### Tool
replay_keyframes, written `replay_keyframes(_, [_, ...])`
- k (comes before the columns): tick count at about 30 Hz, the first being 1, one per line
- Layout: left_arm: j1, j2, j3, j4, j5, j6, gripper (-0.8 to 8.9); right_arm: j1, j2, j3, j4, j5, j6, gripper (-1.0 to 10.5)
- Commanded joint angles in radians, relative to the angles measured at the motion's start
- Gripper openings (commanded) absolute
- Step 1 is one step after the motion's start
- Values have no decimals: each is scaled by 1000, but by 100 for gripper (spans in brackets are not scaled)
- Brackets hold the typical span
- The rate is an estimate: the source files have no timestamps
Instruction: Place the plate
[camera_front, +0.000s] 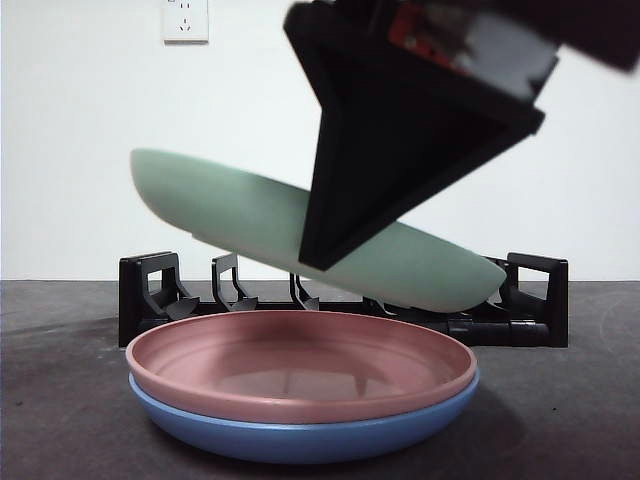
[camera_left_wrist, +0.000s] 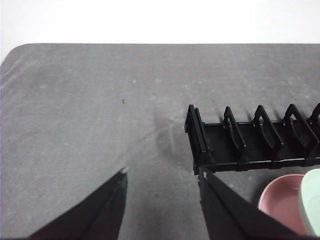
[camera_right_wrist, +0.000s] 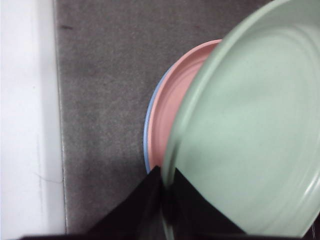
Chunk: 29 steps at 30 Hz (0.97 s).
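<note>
Above the stacked pink plate and blue plate, the right gripper pinches the rim of the green plate, held clear of the stack and tilted (probably to be lowered onto it). The black rack stands just behind. The left gripper waits high above the table, jaws apart and empty.
</note>
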Motion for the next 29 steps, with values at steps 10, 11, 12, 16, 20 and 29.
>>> replay_keyframes(10, [-2, 5, 19, 10, 1, -1, 223, 14, 14, 14, 6, -122, -112, 14])
replay_keyframes(11, [-2, 5, 19, 10, 1, -1, 223, 13, 15, 14, 4, -123, -120, 14])
replay_keyframes(12, [-2, 5, 19, 10, 1, -1, 223, 10, 19, 14, 2, -123, -131, 14])
replay_keyframes(16, [-2, 5, 19, 10, 1, -1, 223, -13, 49, 14, -11, -124, -148, 14])
replay_keyframes(20, [-2, 5, 19, 10, 1, -1, 223, -29, 85, 14, -18, -123, -169, 14])
replay_keyframes(29, [-2, 5, 19, 10, 1, 0, 223, -37, 136, 14, -20, -128, -229, 14])
